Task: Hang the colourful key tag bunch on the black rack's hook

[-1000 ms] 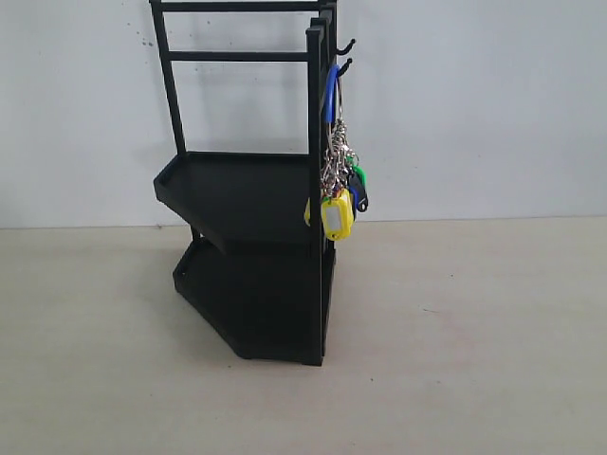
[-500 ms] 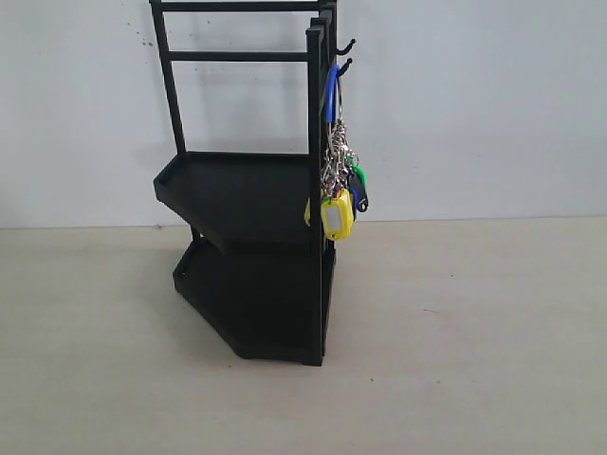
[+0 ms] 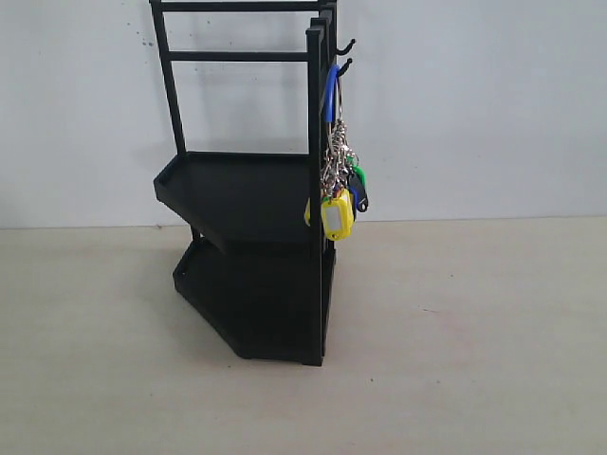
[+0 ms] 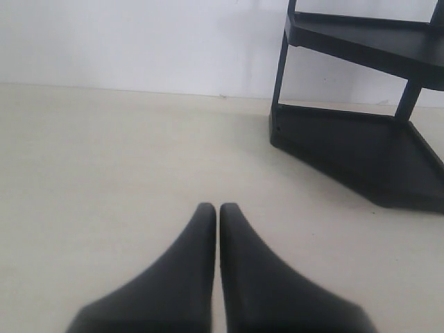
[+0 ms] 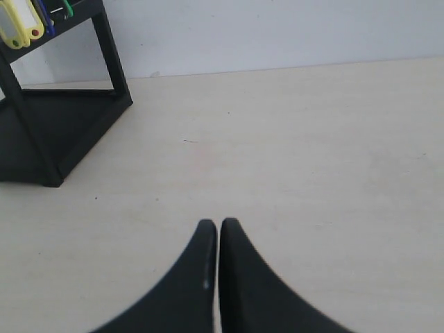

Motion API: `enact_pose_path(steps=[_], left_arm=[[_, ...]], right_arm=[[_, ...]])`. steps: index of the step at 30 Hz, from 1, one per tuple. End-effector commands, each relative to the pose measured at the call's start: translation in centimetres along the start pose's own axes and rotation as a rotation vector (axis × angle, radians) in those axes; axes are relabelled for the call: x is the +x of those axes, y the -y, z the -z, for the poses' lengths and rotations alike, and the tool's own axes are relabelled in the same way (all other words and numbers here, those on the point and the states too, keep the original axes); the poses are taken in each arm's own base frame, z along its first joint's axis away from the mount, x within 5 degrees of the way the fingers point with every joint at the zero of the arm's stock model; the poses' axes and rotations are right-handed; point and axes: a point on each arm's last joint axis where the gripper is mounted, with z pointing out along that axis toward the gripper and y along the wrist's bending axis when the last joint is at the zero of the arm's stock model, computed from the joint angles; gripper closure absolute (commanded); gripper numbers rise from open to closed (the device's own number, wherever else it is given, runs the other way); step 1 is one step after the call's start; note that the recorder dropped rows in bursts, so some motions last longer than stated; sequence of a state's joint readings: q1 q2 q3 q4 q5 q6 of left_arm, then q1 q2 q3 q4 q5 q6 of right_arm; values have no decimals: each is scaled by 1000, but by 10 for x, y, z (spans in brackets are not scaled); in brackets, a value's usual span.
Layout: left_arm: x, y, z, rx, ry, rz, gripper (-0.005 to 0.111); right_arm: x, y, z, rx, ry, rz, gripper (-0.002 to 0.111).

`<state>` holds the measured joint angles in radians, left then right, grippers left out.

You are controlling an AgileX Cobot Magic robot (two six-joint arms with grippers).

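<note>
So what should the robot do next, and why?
Probably nothing more than holding both arms back: the colourful key tag bunch already hangs by its blue-sleeved ring from the lower hook of the black rack, and the left gripper and right gripper are shut, empty, well clear of it.

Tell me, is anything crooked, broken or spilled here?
Nothing stands out. The colourful key tag bunch hangs straight down from the hook, the black rack stands upright, and the left gripper and right gripper are shut, holding nothing.
</note>
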<state>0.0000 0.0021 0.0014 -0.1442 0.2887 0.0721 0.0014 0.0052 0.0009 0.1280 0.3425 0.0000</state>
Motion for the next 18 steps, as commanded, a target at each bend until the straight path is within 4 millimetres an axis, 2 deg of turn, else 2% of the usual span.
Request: enact_pose_path(steps=[1,18], left_arm=[[-1,0,0,0,7,-7,102],[-1,0,0,0,7,-7,102]], right_arm=[[-1,0,0,4,9,4,107],[0,0,0,4,0,3,107]])
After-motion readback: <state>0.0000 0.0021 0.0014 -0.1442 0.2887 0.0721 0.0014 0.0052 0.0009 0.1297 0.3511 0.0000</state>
